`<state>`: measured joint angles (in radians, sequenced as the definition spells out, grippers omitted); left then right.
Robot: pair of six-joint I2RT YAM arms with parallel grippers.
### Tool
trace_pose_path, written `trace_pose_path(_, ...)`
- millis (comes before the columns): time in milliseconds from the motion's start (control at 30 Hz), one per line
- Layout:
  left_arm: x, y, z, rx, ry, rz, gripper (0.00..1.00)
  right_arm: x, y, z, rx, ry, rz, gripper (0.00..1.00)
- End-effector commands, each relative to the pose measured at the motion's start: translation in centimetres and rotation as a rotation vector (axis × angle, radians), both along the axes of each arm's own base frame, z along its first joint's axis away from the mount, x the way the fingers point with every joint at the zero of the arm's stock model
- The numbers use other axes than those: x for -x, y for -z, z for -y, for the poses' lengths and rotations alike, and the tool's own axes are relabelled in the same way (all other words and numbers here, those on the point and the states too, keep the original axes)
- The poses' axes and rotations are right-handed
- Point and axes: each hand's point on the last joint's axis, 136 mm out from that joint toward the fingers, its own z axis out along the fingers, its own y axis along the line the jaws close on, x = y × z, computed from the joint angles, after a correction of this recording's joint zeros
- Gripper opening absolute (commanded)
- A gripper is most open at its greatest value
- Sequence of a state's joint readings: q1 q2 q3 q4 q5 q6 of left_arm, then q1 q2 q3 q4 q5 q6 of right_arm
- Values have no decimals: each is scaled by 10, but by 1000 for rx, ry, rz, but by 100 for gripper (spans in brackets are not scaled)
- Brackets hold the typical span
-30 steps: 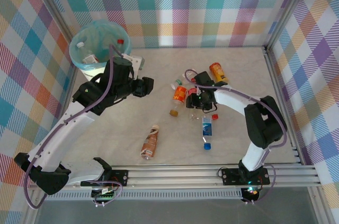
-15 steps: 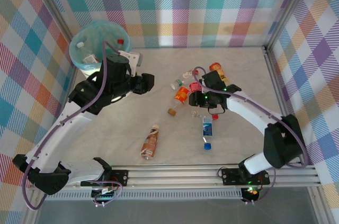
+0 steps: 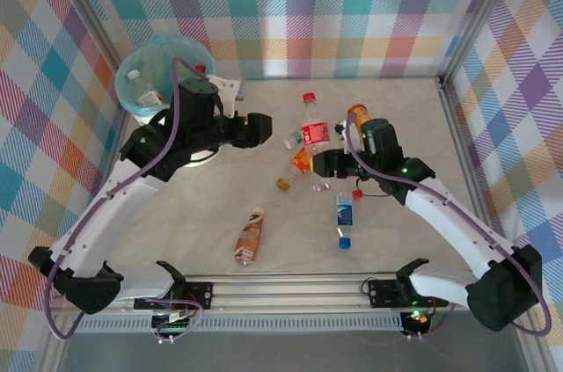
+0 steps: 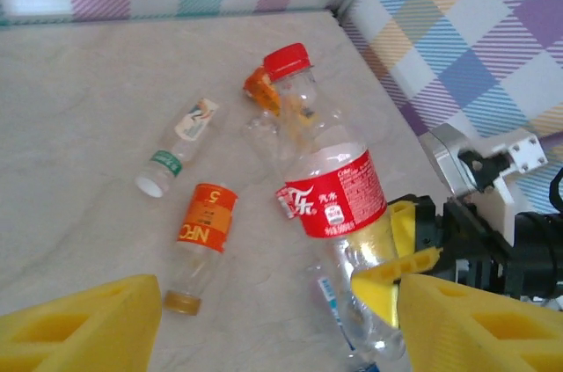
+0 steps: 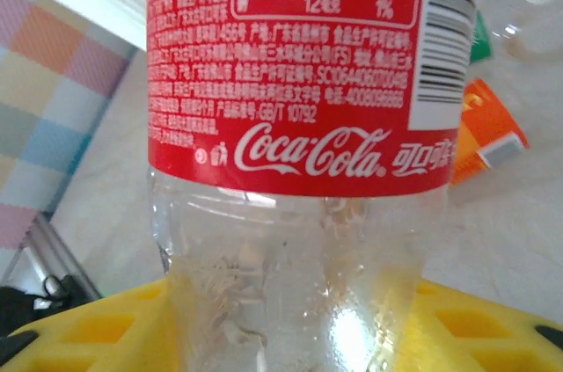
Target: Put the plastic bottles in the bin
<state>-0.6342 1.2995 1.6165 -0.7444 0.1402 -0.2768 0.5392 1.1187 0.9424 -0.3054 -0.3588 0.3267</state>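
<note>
arms [image 3: 114, 207]: white links, black joints | cables [image 3: 172, 91]: purple | jaws: yellow

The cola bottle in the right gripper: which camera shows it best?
The left wrist view: the cola bottle shows nearly whole, red cap up, with the right gripper gripping it low. The top view shows it small; the right wrist view, its label and lower body, close.

Pastel plaid walls [image 3: 352, 11] enclose a pale marbled tabletop [image 3: 290, 249] edged by aluminium rails [image 3: 299, 284] in front

The top camera looked straight down on the pale counter [image 3: 295, 244]. Both wrist cameras shared one clear red-labelled bottle [image 4: 334, 200].
</note>
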Motion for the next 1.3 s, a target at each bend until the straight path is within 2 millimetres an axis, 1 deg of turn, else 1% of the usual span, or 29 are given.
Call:
trace_pose_path(0,2,-23,16,85,47,13,72,19,-28,-16,-71,-134,143,56)
trace_pose_path(133,-3,-19,17,89,24,-13,73,35,-41,-23,-117,-203,208,56)
trace_pose_path(367,-1,-18,31,144,64,-68,72,52,-43,-32,-139,-286,245,56)
trace_pose_path(500,-2,-17,33,149,64,-80,66,62,-46,-39,-148,-341,270,56)
trace_pose_path(667,-3,-15,32,146,56,-88,61,69,-45,-44,-146,-380,285,56)
trace_pose_path(767,-4,-15,32,144,51,-90,56,73,-45,-47,-148,-401,293,56)
trace_pose_path(1133,-4,-15,29,141,32,-93,19,74,-44,-48,-134,-401,303,56)
trace_pose_path(1200,-5,-17,26,137,20,-86,12,73,-45,-48,-133,-398,302,59)
trace_pose_path(1267,-6,-20,24,135,8,-75,4,72,-48,-48,-131,-388,306,64)
